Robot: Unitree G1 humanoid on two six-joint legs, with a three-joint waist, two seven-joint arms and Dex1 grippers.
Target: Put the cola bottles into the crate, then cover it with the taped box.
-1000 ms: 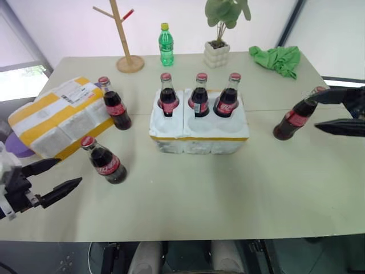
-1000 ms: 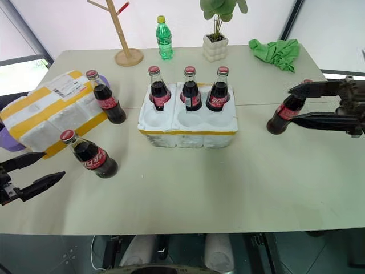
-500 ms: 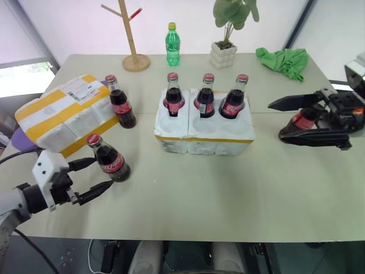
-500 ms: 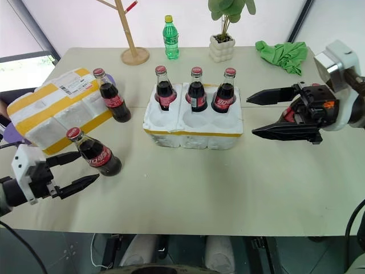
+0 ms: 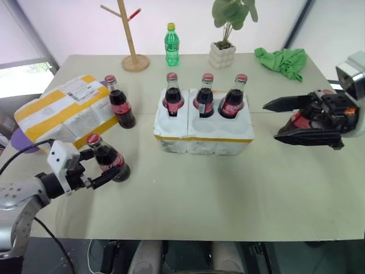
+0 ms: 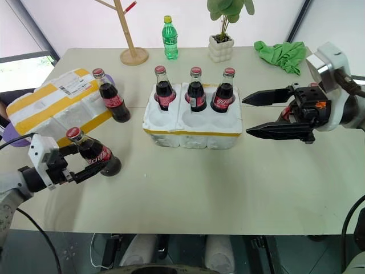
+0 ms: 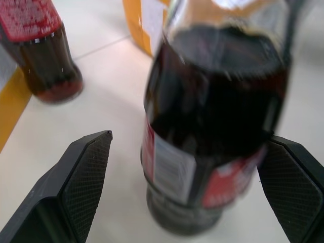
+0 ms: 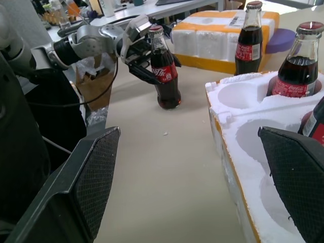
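Three cola bottles point(image 5: 206, 96) stand in the back wells of the white crate point(image 5: 202, 140). A fourth point(image 5: 120, 103) stands against the taped box point(image 5: 57, 114) at the left. A fifth point(image 5: 108, 160) stands near the table's left front, and my left gripper point(image 5: 100, 165) is open with one finger on each side of it. The left wrist view shows this bottle point(image 7: 212, 126) between the fingers with a gap on the left side only. My right gripper point(image 5: 271, 121) hangs open to the right of the crate, pointing at it. A sixth bottle point(image 5: 300, 119) is mostly hidden behind it.
Along the far edge of the table stand a wooden peg stand point(image 5: 132, 34), a green plastic bottle point(image 5: 170, 44), a potted plant point(image 5: 222, 54) and a crumpled green cloth point(image 5: 282, 60). A purple object point(image 5: 23, 140) peeks out under the taped box.
My left gripper has moved forward and to the right until its open fingers flank the near-left bottle. My right gripper has edged left toward the crate.
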